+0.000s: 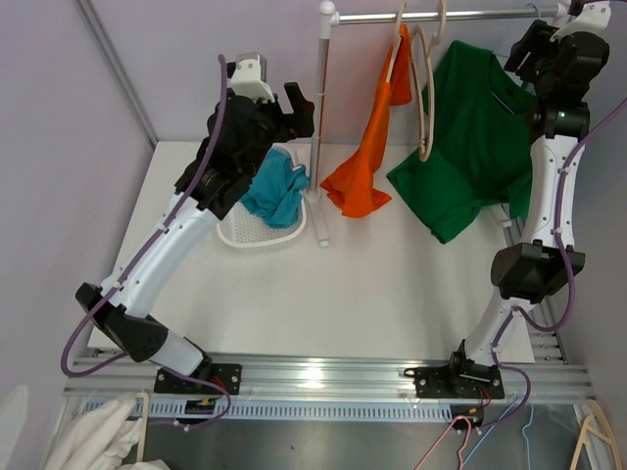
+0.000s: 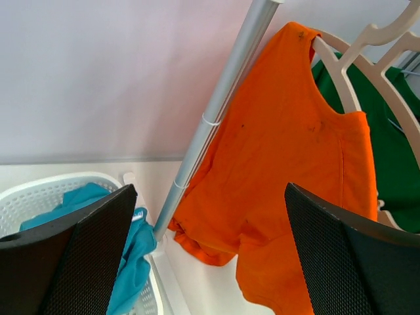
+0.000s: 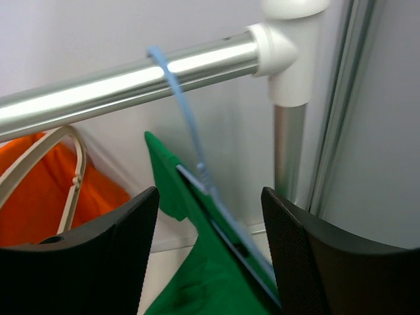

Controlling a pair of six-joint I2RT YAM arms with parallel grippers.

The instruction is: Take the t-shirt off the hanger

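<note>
An orange t-shirt (image 1: 367, 162) (image 2: 289, 151) hangs from a beige hanger (image 1: 426, 88) (image 2: 367, 59) on the metal rail (image 1: 441, 16) (image 3: 131, 79), with one side slipped down. To its right a green t-shirt (image 1: 475, 147) (image 3: 197, 282) hangs on a thin blue hanger (image 3: 190, 138). My right gripper (image 1: 513, 59) (image 3: 210, 249) is up at the rail's right end. It is open, with the green t-shirt's shoulder and the blue hanger between its fingers and touching neither. My left gripper (image 1: 299, 108) (image 2: 210, 262) is wide open and holds nothing. It stands left of the rack's post, facing the orange t-shirt.
A white basket (image 1: 257, 233) (image 2: 39, 193) holding a teal garment (image 1: 276, 191) (image 2: 131, 256) sits under my left gripper, against the rack's upright post (image 1: 321, 127) (image 2: 216, 111). Spare hangers (image 1: 593, 431) and white cloth (image 1: 93, 436) lie below the near edge.
</note>
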